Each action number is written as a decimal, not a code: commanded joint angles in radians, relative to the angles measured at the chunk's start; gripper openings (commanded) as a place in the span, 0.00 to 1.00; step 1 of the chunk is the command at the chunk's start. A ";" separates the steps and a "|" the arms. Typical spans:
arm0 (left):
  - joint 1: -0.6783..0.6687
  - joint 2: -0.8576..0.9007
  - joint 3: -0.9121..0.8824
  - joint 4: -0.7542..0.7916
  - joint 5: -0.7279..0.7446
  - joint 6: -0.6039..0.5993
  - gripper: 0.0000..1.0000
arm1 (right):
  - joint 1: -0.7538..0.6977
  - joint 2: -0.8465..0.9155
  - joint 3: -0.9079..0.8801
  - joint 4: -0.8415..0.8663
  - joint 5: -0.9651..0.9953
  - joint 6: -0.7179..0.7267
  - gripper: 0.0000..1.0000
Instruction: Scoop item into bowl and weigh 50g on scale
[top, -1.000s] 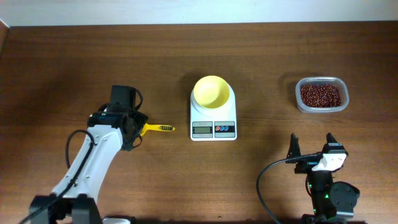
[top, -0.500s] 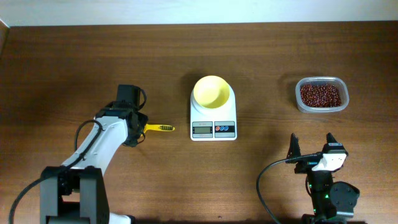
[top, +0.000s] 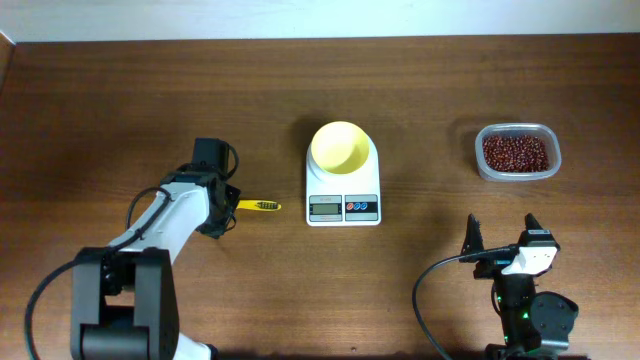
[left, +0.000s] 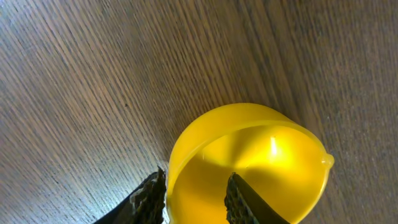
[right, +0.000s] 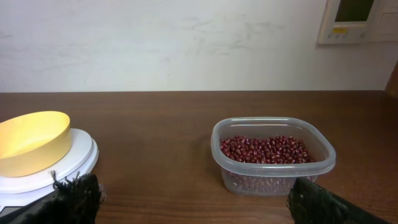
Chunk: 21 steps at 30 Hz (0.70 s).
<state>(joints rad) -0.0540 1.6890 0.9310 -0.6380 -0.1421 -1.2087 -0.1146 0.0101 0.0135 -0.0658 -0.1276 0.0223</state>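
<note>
- The left pincer (left: 196, 180) hung low over the left part of the desk (top: 120, 90), right at the yellow scoop (left: 261, 155).
- Its fingers (left: 149, 199) straddled the near wall of the scoop's cup, one outside the wall and one inside the hollow. A gap showed between them, and whether they pinched the wall could not be told.
- The scoop lay on the desk with its cup under the pincer and its handle pointing right, toward the scale (top: 343, 207). The cup was empty.
- The scale stood in the middle of the desk, its display and buttons on the front edge.
- The pale-yellow bowl (top: 340, 147) sat on the scale's platform toward the back, with nothing in it.
- The beans (top: 516, 153), the task's item, filled the clear tub (right: 273, 167) at the far right, well apart from the scale.
- The right pincer (top: 500, 238) hung near the front of the desk on the right, its jaws wide apart and holding nothing. It faced the tub, well apart from it.
</note>
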 joint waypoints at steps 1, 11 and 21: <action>0.002 0.027 -0.013 0.003 -0.004 -0.003 0.37 | -0.004 -0.006 -0.008 -0.001 0.008 0.003 0.99; 0.005 0.040 -0.012 0.009 0.039 -0.001 0.00 | -0.004 -0.006 -0.008 -0.001 0.008 0.003 0.99; 0.005 -0.122 -0.008 0.010 0.112 -0.011 0.00 | -0.004 -0.006 -0.008 -0.001 0.008 0.003 0.99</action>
<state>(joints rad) -0.0528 1.6691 0.9253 -0.6304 -0.0334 -1.1915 -0.1146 0.0101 0.0135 -0.0658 -0.1276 0.0231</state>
